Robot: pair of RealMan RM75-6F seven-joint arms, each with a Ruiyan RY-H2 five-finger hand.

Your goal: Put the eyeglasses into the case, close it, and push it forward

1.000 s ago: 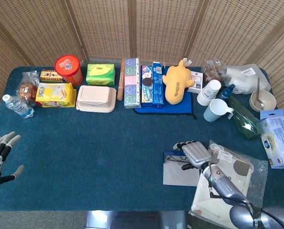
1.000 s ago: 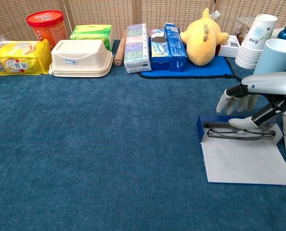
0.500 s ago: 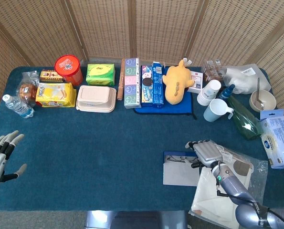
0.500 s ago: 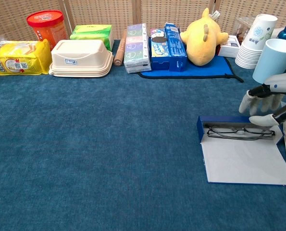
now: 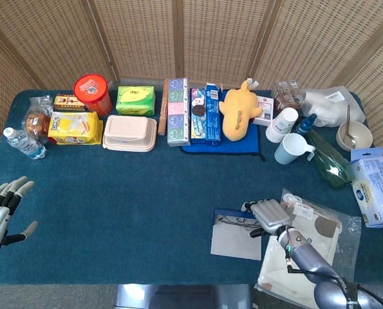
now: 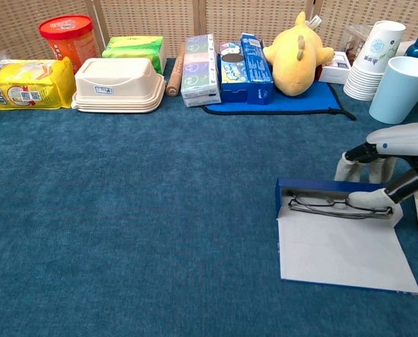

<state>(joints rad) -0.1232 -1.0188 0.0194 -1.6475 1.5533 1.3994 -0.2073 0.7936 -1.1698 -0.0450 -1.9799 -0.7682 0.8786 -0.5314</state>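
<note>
The eyeglasses lie inside the blue case, whose white lid is folded open flat toward me. In the head view the case sits at the table's front right with the eyeglasses in its far part. My right hand is at the case's right end, with fingers behind the far wall and the thumb over the glasses' right end. I cannot tell whether it pinches the wall. That same right hand shows in the head view. My left hand hovers with spread fingers at the left edge.
A clear plastic bag lies under my right forearm. A blue cup, stacked paper cups and a yellow plush toy stand behind the case. Snack boxes, a beige lunch box and a red tub line the back.
The case has slid left and turned slightly with the glasses in it. My right hand moved left with it, down onto its right end. The left hand barely moved.
</note>
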